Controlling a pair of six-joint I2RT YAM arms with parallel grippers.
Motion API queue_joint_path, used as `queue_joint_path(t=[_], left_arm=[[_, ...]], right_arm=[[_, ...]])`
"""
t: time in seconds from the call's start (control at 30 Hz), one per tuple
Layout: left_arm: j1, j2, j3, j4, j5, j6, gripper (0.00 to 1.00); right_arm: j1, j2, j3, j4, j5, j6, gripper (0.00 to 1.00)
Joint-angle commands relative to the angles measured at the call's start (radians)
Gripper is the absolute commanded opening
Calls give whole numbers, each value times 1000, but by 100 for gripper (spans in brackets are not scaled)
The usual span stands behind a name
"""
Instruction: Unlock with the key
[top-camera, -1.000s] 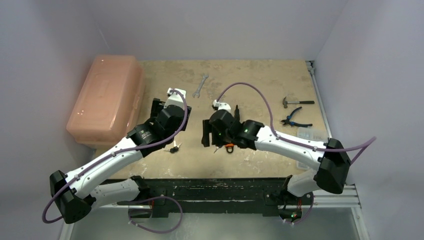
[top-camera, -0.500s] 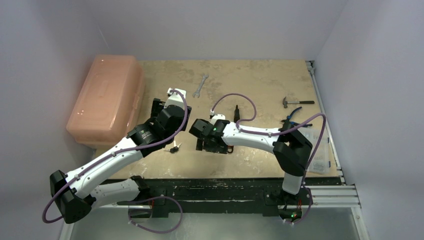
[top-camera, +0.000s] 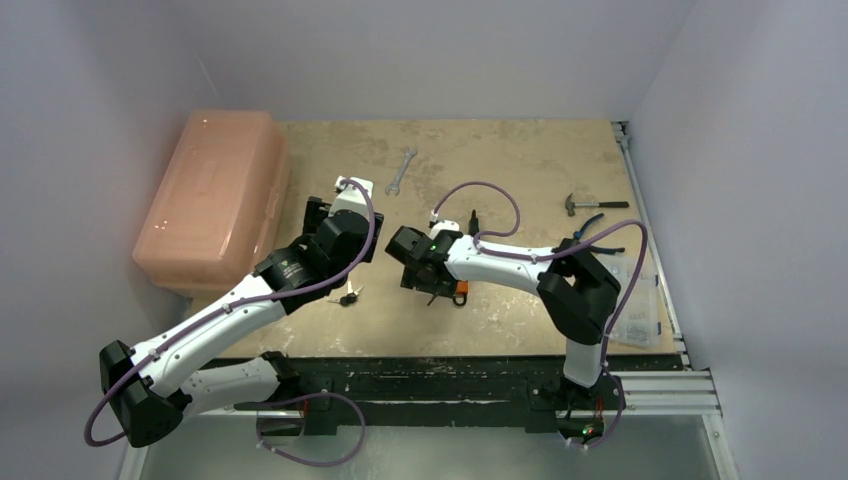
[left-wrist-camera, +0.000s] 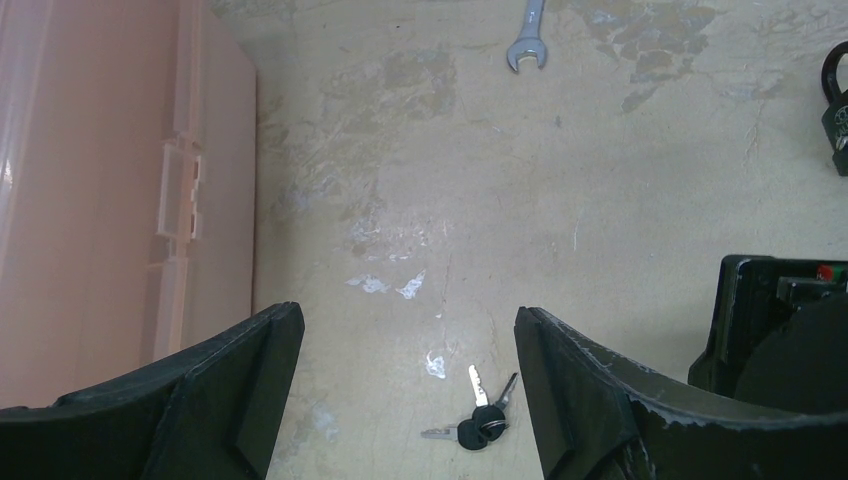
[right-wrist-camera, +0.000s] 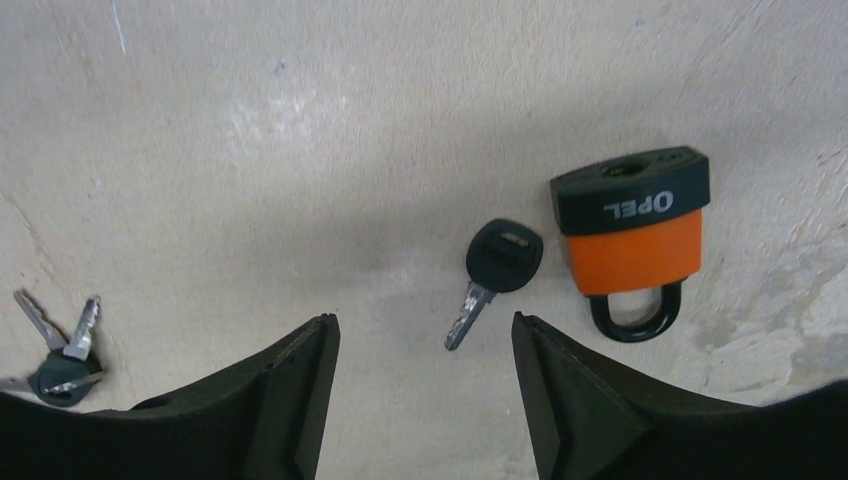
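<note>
Jaws of the left gripper are standing spread in the left wrist view, with nothing between them. One bunch of keys is lying on the table between the two fingers, touching neither; three blades are showing on its ring. One wrench is lying at the far edge of this view, partly cut off. One pink box is running along the left side.

Jaws of the right gripper are likewise standing spread in the right wrist view, gripping nothing. One single key with a black head is lying flat on the table between the fingers, its blade pointing toward the gripper. One padlock is lying just beside the key and apart from it. Its body is orange with a black cap, and its black shackle is sitting in the body. The bunch of keys is showing at the lower left, partly hidden by a finger.

Both arms are reaching over the middle of the table in the top external view, the right gripper hovering over the padlock and the bunch of keys lying between the two grippers. One hammer and one pair of pliers are lying near the right edge, well apart from the grippers.
</note>
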Motion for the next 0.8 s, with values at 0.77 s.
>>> queue_joint_path(t=[0.77], left_arm=[[7, -10, 7, 14, 15, 2, 82]], right_arm=[[-59, 47, -39, 64, 19, -32, 64]])
